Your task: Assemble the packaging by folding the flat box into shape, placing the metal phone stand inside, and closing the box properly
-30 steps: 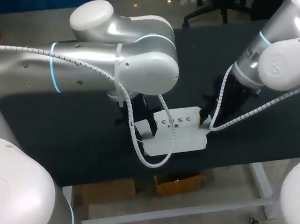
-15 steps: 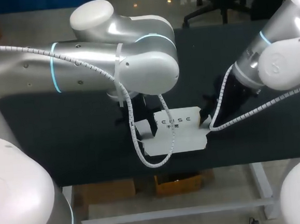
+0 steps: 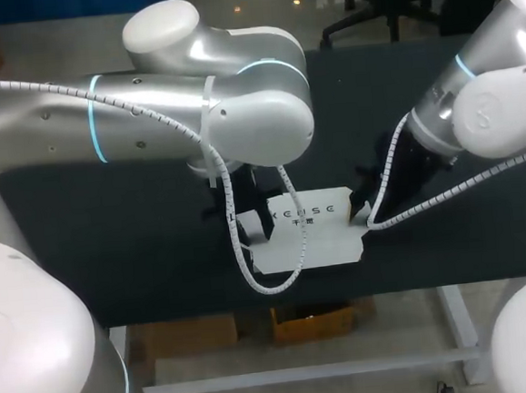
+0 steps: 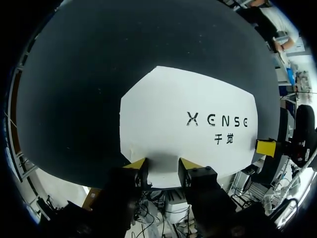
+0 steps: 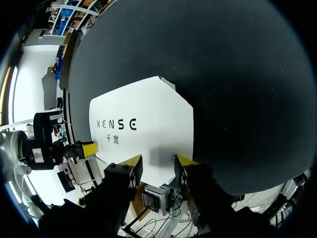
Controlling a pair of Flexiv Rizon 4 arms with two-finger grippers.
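The white printed box (image 3: pixel 314 240) lies flat near the table's front edge, a small flap raised at each end. My left gripper (image 3: pixel 238 219), mostly hidden under its arm, is at the box's left end. In the left wrist view the box (image 4: pixel 188 124) fills the gap between the left gripper's (image 4: pixel 162 166) yellow tips, and both fingers touch it. My right gripper (image 3: pixel 366 209) is at the right end. In its own view the right gripper (image 5: pixel 157 161) is likewise closed on the box's (image 5: pixel 143 124) near edge. No metal stand shows on the table.
The dark table (image 3: pixel 140 252) stretches left and behind the box. Its front edge (image 3: pixel 307 295) runs just below the box. The left arm's corrugated cable (image 3: pixel 270 285) loops down over the box's front left. Each wrist view shows the other gripper's yellow tip at the box's far end.
The raised flap at the box's left end shows a little less than before. The arms and the box have otherwise kept their places.
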